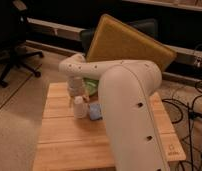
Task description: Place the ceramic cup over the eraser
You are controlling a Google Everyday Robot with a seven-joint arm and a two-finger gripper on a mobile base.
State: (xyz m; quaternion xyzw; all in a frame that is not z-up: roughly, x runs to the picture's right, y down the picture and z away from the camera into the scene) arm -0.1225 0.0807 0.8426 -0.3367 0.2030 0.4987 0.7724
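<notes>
Ceramic cup (80,107) upright on tabletop (59,145), just beside blue block, likely eraser (95,111). Tool (75,93) directly above cup; spread or pinching: cannot tell. Cup probably rigid, light, glaze-slippery, chippable; best held across sidewall near rim.

My pincer (74,90), off-white like my arm (130,95), hangs just above the plain white ceramic cup (80,108). A pale blue thing (96,111) sits beside it, a green bowl (92,85) behind. The bench (59,146) is honey-coloured planks; the leaning panel (129,45), mustard yellow.
</notes>
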